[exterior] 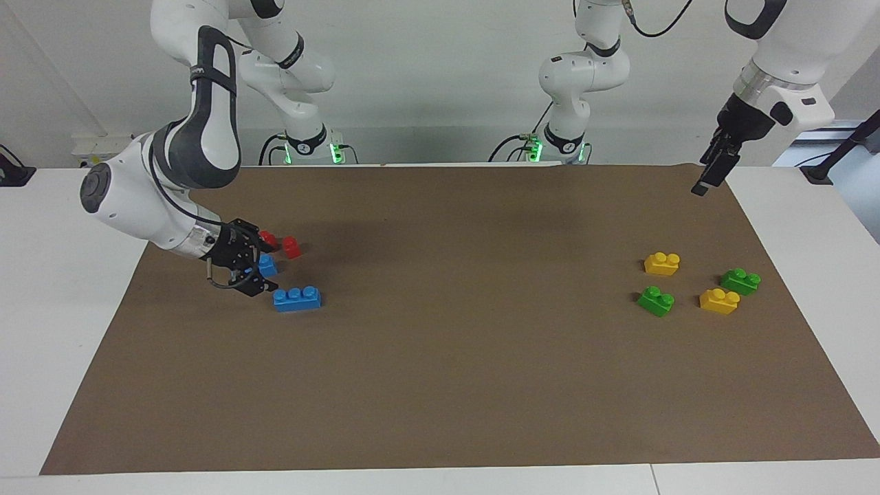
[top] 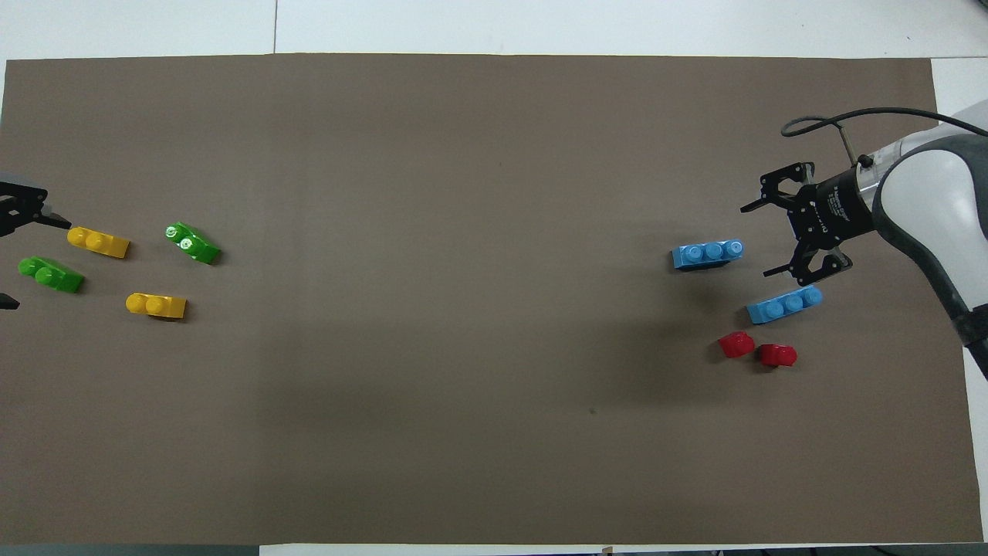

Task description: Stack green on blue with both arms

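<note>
Two green bricks [exterior: 655,300] [exterior: 740,280] lie on the brown mat at the left arm's end; they also show in the overhead view [top: 193,242] [top: 50,274]. Two blue bricks [exterior: 297,298] [exterior: 268,265] lie at the right arm's end, also in the overhead view [top: 706,253] [top: 783,303]. My right gripper [exterior: 258,265] [top: 758,241] is open and empty, low over the mat right beside both blue bricks, and partly hides the nearer one in the facing view. My left gripper [exterior: 711,175] [top: 23,261] is open, empty and raised high over the mat's end by the green bricks.
Two yellow bricks [exterior: 662,262] [exterior: 719,300] lie among the green ones. Two small red pieces [exterior: 268,239] [exterior: 291,247] sit just nearer to the robots than the blue bricks. The brown mat [exterior: 440,357] covers the white table.
</note>
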